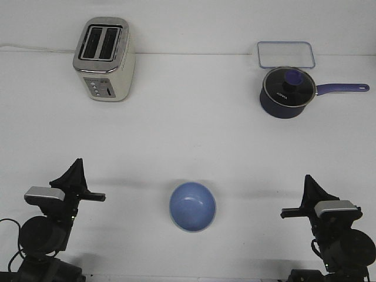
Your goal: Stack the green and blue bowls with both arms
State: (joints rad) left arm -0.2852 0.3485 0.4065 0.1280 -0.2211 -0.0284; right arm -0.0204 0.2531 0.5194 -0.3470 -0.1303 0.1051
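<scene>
The light blue bowl point(192, 206) stands upright on the white table, near the front and midway between the arms. No green bowl shows in the front view. My left gripper point(76, 165) is at the front left, raised and well to the left of the bowl. My right gripper point(308, 181) is at the front right, well to the right of the bowl. Both are seen side-on, so the gap between their fingers is hidden. Neither one touches or holds anything.
A silver two-slot toaster point(104, 59) stands at the back left. A dark navy lidded saucepan point(286, 93) with its handle pointing right stands at the back right. A clear rectangular container point(285, 54) lies behind it. The white table point(188, 141) stretches between them.
</scene>
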